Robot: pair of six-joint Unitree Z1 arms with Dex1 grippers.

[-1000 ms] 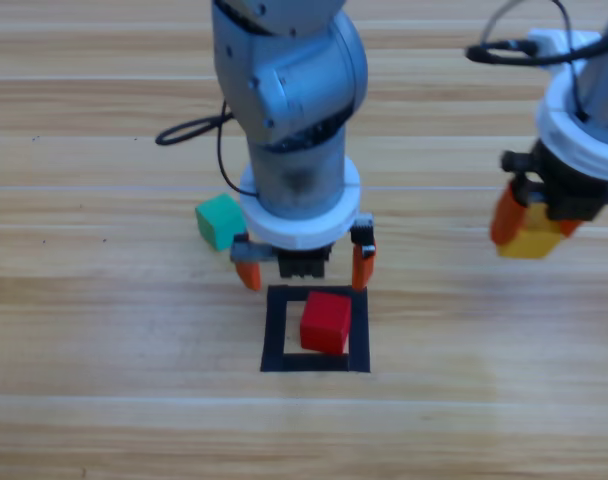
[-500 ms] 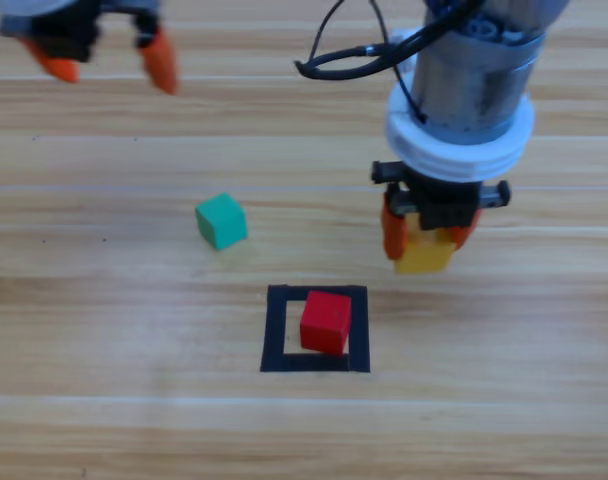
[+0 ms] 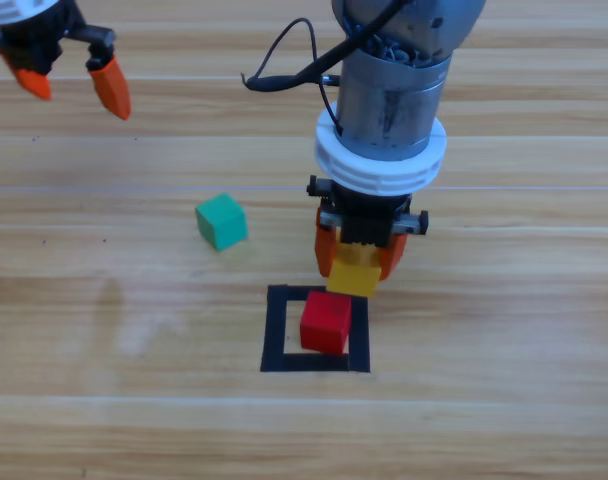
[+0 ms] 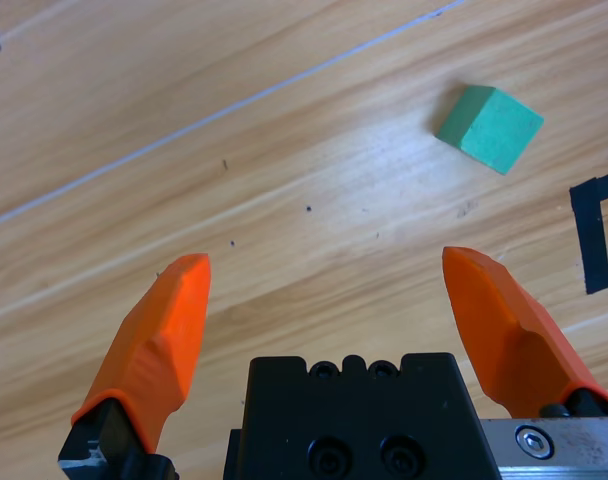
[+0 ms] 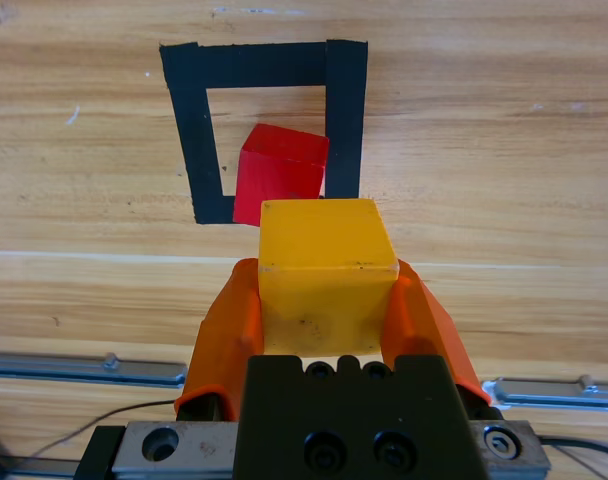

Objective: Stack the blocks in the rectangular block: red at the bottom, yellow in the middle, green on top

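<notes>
1. We are carrying the small matte yellow cube (image 3: 354, 273) pinched in the right gripper (image 3: 359, 258), hanging just at twelve o'clock of the small matte red cube (image 3: 326, 322).
2. We are aiming to square it over the red cube, which sits skewed inside the black tape rectangle (image 3: 276, 330).
3. The left gripper (image 3: 72, 77) is waiting at ten o'clock, jaws spread.

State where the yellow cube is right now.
In the high view, the yellow cube sits mid-picture, clamped in the right gripper, at the taped rectangle's far edge, beside the red cube.

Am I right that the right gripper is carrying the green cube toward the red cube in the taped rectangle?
Not quite: the right gripper holds the yellow cube, as the right wrist view shows. The green cube lies on the table. The red cube does sit in the rectangle.
</notes>
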